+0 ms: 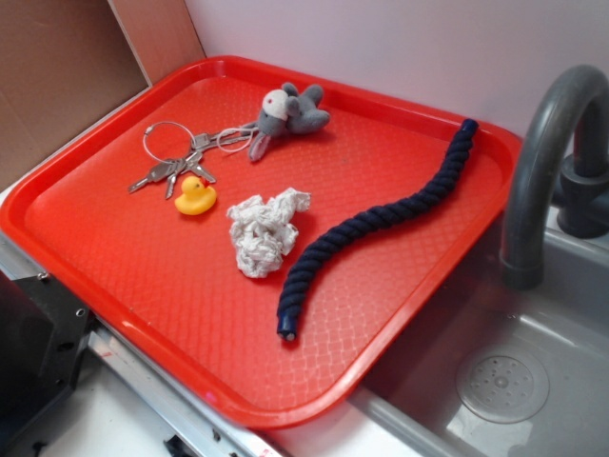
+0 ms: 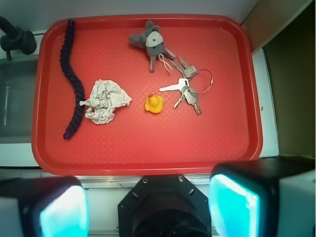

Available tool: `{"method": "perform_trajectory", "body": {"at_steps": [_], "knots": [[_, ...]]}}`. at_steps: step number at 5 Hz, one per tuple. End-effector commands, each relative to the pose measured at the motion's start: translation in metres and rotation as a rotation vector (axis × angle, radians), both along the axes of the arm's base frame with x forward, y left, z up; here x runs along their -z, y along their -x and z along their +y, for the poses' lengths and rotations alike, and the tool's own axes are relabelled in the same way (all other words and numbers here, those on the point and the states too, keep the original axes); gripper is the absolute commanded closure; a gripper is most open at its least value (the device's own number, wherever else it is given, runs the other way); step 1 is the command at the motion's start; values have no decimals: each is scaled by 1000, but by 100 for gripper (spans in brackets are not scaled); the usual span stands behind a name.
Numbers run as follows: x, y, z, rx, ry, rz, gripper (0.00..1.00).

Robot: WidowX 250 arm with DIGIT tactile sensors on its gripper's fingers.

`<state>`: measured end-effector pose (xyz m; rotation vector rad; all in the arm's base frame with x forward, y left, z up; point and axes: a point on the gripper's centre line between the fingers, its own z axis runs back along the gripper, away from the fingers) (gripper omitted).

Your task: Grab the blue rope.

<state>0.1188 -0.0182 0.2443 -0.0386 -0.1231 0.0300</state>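
Observation:
The blue rope (image 1: 381, 224) is a thick navy twisted cord. It lies in a loose S on the right part of the red tray (image 1: 124, 248), its far end at the tray's back right rim. In the wrist view the rope (image 2: 71, 79) runs down the tray's left side. My gripper (image 2: 148, 205) is high above the near edge of the tray (image 2: 148, 158), well away from the rope. Its jaws stand wide apart and hold nothing. The gripper does not show in the exterior view.
On the tray lie a crumpled white paper (image 1: 266, 231), a yellow duck (image 1: 195, 197), a bunch of keys on a ring (image 1: 174, 162) and a grey plush animal (image 1: 290, 112). A grey sink with a tap (image 1: 547, 162) is right of the tray. A wall stands behind.

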Motion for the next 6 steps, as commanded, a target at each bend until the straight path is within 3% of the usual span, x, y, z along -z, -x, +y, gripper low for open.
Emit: {"method": "perform_trajectory", "body": {"at_steps": [1,2,4,6], "knots": [[0,0,0,0,0,0,0],[9,-27,-7,171,-44,-108,0],[30,-63,-42,286,-83,-118,0],[86,-119,-98,364,-1,-127,0]]}}
